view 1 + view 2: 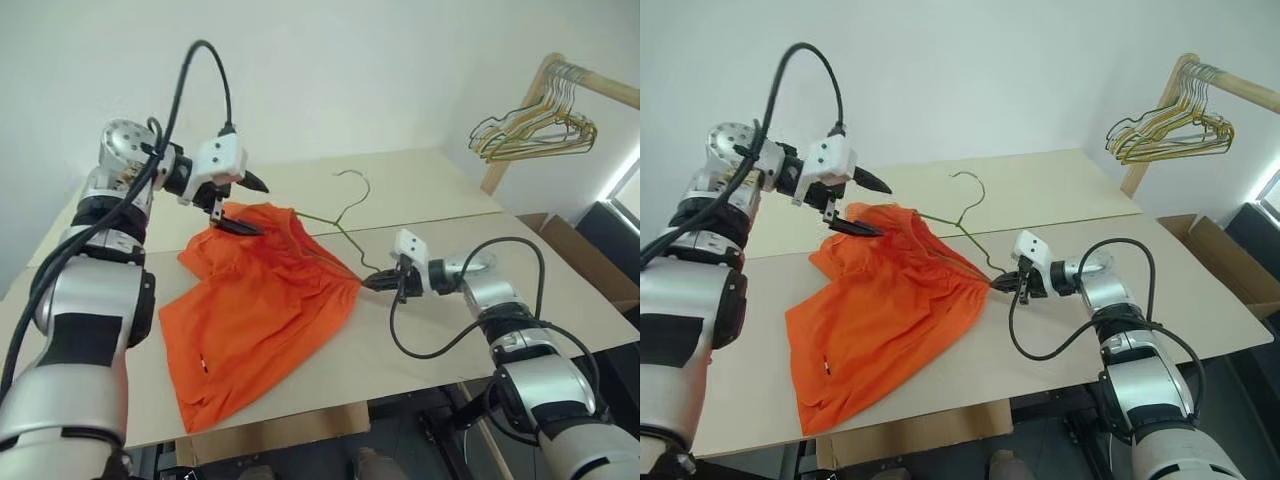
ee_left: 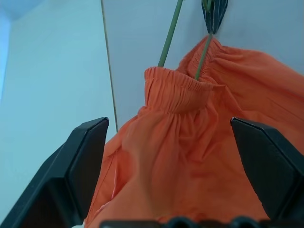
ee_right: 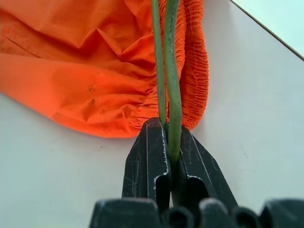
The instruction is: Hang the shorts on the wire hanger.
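Two arms reach in over the pale table (image 1: 430,340) from opposite sides. On the left, the arm is raised, its wrist bent so the left gripper (image 1: 243,205) points toward the right and downward, over the far upper corner of the shorts (image 1: 262,305); its two black fingers (image 2: 80,161) are spread wide with nothing between them, the lower fingertip at or just above the raised fabric. On the right, the arm lies lower, its forearm stretched toward the left and slightly down, and the right gripper (image 1: 372,282) has its fingers pressed together on a corner of the wire hanger (image 3: 167,80), pinching two runs of the green wire just beside the gathered waistband.

One pair of orange shorts lies spread on the table, its far side lifted by the hanger threaded through the waistband. One wire hanger is in the shorts, its hook (image 1: 357,185) sticking up beyond them toward the wall. One bunch of several gold and dark hangers (image 1: 535,130) hangs from a wooden rail (image 1: 600,88) at the far right, well apart.
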`<move>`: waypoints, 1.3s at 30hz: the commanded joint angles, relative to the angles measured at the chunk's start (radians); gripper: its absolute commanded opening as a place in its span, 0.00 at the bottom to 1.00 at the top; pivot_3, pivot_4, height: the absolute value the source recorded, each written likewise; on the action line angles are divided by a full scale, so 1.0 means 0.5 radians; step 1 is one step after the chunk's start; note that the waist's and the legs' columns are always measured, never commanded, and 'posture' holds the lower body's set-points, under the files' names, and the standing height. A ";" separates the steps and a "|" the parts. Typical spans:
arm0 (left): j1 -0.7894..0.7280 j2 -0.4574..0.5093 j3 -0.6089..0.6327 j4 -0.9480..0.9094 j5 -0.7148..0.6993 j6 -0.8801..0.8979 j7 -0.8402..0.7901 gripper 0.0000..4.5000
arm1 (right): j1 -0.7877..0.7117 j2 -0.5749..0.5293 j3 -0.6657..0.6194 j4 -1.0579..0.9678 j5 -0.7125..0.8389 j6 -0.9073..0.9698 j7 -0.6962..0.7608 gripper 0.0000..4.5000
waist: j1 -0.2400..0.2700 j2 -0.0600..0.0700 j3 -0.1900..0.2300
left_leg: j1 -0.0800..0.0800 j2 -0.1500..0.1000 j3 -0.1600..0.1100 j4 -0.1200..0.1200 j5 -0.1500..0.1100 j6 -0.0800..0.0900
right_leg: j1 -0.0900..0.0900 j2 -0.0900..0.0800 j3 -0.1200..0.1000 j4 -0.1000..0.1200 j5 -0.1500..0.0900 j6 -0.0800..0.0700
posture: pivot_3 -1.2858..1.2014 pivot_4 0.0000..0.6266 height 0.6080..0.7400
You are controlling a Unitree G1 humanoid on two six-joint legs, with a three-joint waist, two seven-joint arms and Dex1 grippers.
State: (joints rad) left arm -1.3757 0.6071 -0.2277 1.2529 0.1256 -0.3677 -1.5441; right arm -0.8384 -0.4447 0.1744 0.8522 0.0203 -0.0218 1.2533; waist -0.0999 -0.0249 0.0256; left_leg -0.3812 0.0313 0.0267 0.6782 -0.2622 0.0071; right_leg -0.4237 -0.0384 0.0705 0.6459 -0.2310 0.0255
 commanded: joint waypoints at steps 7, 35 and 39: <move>-0.098 -0.039 -0.064 0.094 0.226 0.002 0.052 0.91 | 0.030 -0.005 0.039 -0.146 -0.058 -0.073 -0.052 0.00 | -0.029 0.000 0.000 | 0.000 0.000 -0.001 0.000 0.000 0.000 | -0.001 0.000 0.000 0.001 0.000 0.000 | 0.49 0.00 1.00; -0.038 -0.109 -0.084 0.130 0.398 0.044 0.091 0.21 | 0.045 -0.011 0.058 -0.288 -0.037 -0.110 -0.053 0.00 | -0.064 0.000 0.000 | -0.001 -0.001 -0.005 0.001 0.000 0.000 | -0.001 -0.001 -0.002 0.003 0.000 0.000 | 0.49 0.00 1.00; -0.029 -0.108 -0.086 0.129 0.404 0.034 0.082 0.00 | 0.047 -0.013 0.044 -0.304 -0.029 -0.157 -0.069 0.00 | -0.064 0.000 0.000 | -0.001 -0.001 -0.005 0.001 0.000 0.000 | 0.000 -0.001 -0.002 0.003 0.000 0.000 | 0.49 0.00 1.00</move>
State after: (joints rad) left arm -1.3804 0.5506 -0.2769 1.3243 0.3291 -0.3488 -1.5007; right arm -0.8059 -0.4452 0.2212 0.7540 -0.0175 -0.0594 1.2180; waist -0.1320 -0.0249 0.0256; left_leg -0.3816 0.0309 0.0241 0.6785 -0.2622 0.0072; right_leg -0.4240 -0.0388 0.0696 0.6475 -0.2309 0.0256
